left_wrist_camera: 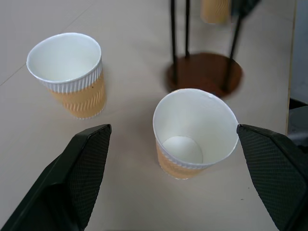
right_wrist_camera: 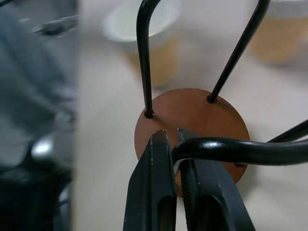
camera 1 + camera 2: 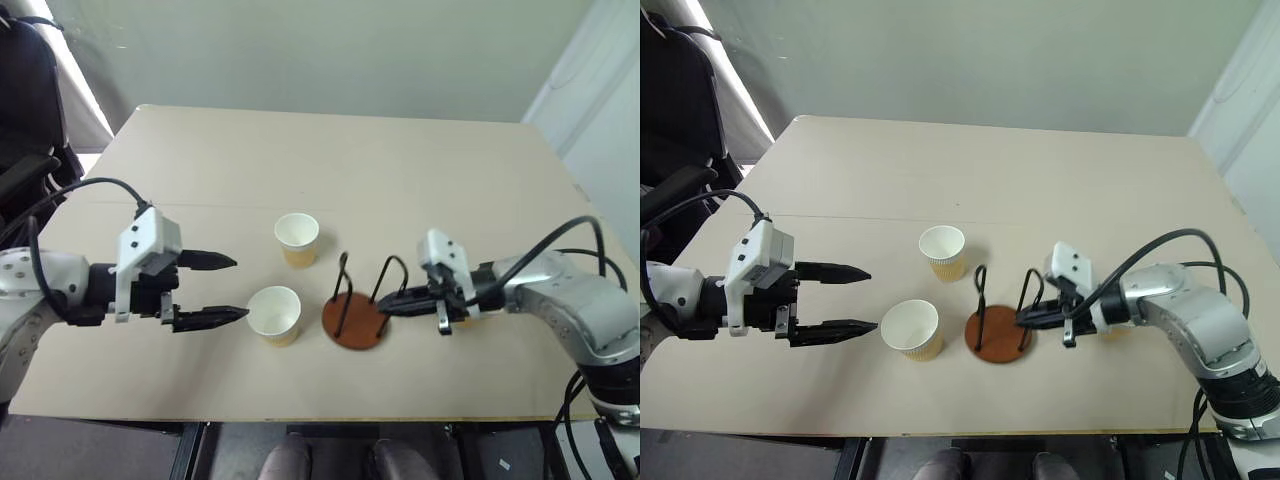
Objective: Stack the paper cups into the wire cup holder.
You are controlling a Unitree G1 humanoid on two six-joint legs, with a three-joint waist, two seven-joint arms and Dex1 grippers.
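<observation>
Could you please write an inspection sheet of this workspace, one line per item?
Surface: tan table, a faint seam across it.
Job's things: two cups upright, apart, left of the holder; a third cup stands beyond the holder in the left wrist view. Holder has no cup in it.
Clutter: nothing seen.
Grippers: left gripper open, beside the near cup, not touching; right gripper shut on the holder's wire loop.
Cables: black cables along both arms, off the table.
Surroundings: pale wall; dark chair at far left.
</observation>
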